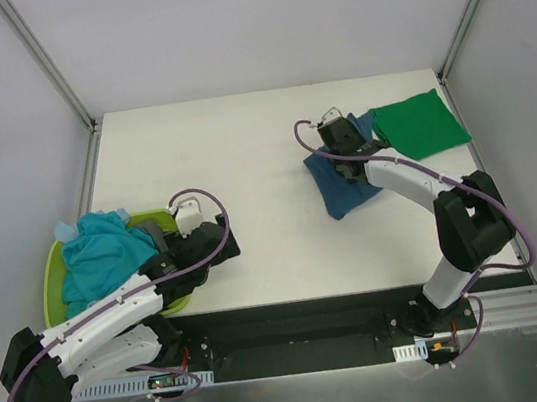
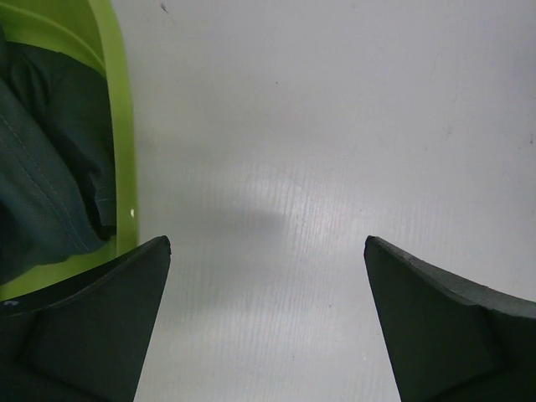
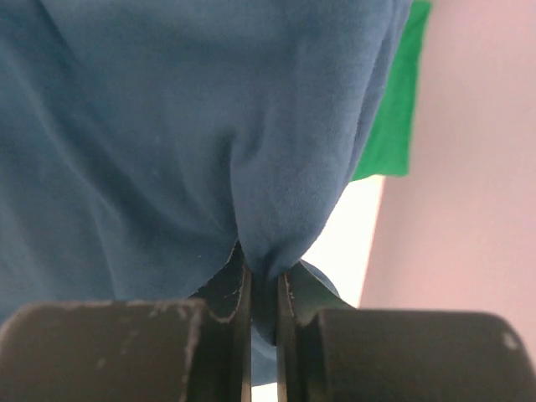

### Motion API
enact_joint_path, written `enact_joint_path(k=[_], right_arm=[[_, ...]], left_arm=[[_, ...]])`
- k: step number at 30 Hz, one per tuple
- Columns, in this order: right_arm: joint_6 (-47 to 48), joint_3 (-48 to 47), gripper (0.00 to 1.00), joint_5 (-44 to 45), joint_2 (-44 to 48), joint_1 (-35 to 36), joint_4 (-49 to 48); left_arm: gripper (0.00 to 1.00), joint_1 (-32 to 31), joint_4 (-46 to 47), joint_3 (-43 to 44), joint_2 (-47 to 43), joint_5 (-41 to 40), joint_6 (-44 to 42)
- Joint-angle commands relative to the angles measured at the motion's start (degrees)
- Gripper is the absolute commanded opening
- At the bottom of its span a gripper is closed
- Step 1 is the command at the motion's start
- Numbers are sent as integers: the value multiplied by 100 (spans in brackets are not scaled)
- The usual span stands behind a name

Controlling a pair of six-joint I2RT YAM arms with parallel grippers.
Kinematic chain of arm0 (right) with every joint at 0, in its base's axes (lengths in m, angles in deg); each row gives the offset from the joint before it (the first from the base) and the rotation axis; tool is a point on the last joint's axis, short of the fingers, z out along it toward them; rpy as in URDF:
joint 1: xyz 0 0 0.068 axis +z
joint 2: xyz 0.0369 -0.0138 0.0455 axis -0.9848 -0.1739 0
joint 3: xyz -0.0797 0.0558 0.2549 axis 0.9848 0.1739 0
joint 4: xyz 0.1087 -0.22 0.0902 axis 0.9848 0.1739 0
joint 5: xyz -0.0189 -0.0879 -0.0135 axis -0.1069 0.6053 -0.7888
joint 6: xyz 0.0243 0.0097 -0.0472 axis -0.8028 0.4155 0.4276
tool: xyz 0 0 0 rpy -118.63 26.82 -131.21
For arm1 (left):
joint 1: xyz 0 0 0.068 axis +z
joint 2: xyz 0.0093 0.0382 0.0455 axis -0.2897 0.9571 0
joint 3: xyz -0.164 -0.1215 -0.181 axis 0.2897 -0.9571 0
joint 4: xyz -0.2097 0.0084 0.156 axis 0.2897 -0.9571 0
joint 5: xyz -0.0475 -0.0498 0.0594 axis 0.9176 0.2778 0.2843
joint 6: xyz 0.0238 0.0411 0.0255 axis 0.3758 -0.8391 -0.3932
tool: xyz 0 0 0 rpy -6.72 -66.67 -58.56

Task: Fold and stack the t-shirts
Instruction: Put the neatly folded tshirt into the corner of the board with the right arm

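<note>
A dark teal-blue t-shirt [image 1: 339,187] lies folded right of the table's middle, and fills the right wrist view [image 3: 167,126]. My right gripper [image 1: 347,149] is shut on a fold of it [image 3: 264,268]. A bright green t-shirt [image 1: 419,124] lies folded at the back right, touching the blue one; its edge shows in the right wrist view [image 3: 394,126]. A light turquoise t-shirt [image 1: 100,256] is heaped in the lime-green basket [image 1: 53,279] at the left, with a dark grey one [image 2: 42,176] under it. My left gripper [image 2: 266,251] is open and empty over bare table beside the basket.
The basket's rim [image 2: 121,142] runs down the left of the left wrist view. Grey walls with metal posts [image 1: 46,62] enclose the white table [image 1: 232,156]. The black base rail [image 1: 298,333] lies along the near edge.
</note>
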Motion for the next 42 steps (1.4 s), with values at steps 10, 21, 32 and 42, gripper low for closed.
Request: enact_joint_path(k=[10, 21, 32, 42], right_arm=[[2925, -862, 0, -288, -152, -1156, -1305], [2891, -1767, 0, -228, -231, -1411, -858], [2381, -2708, 0, -562, -582, -1684, 48], [2249, -3103, 0, -588, -1241, -2061, 48]], left_arm=[[99, 65, -354, 53, -359, -1044, -23], [99, 91, -460, 229, -491, -1616, -58], [99, 100, -460, 238, -588, -1713, -58], [99, 118, -469, 264, -465, -1713, -41]])
